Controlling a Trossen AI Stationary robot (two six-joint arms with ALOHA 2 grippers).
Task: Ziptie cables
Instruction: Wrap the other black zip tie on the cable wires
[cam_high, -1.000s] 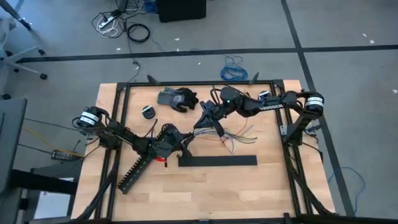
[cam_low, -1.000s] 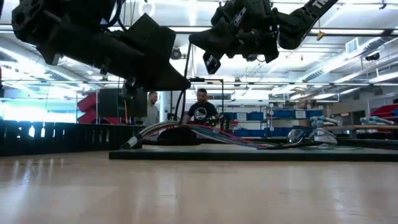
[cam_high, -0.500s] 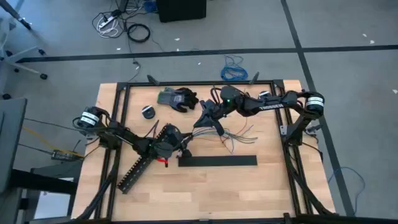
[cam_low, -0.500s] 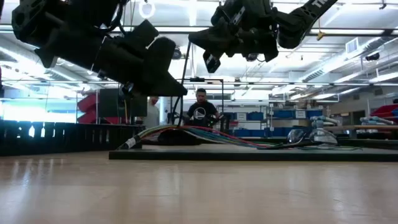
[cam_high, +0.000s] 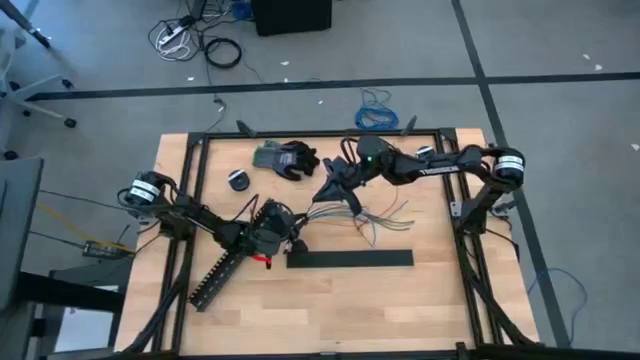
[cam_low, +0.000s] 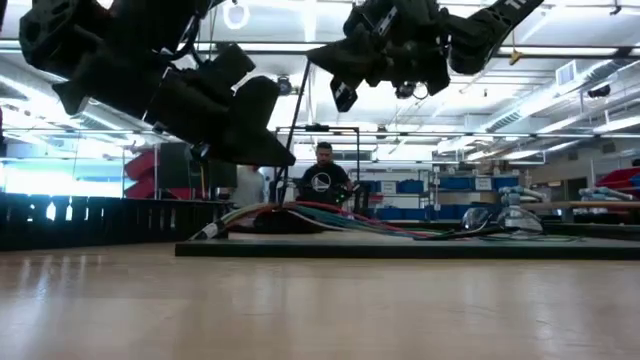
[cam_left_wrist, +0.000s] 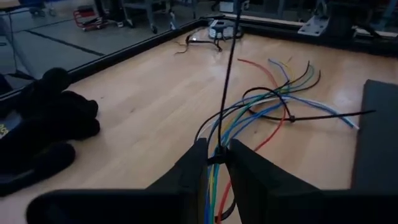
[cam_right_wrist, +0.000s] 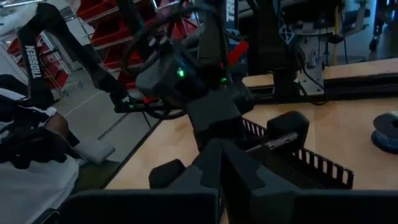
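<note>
Table (cam_high: 430, 290): pale wood, framed in black rails. Cables (cam_left_wrist: 261, 112): blue, green, yellow, red, white and black strands. Zipties (cam_left_wrist: 227, 74): thin black, one upright, one across the bundle. Flat bar (cam_high: 350, 259): matt black. Slotted duct (cam_high: 218, 275): black, regular comb pattern. Glove (cam_high: 285, 158): grey cuff, black fingers. Floor cable loop (cam_high: 377, 112): bright blue. Both arms dark; white bands at the shoulder joints. Small red patch beside left gripper (cam_high: 290, 240), possibly a wire.

Your cables (cam_high: 345, 212) lie mid-counter (cam_high: 330, 310), between both arms; the flat bar (cam_high: 350, 259) lies before them, the glove (cam_high: 285, 157) behind.
</note>
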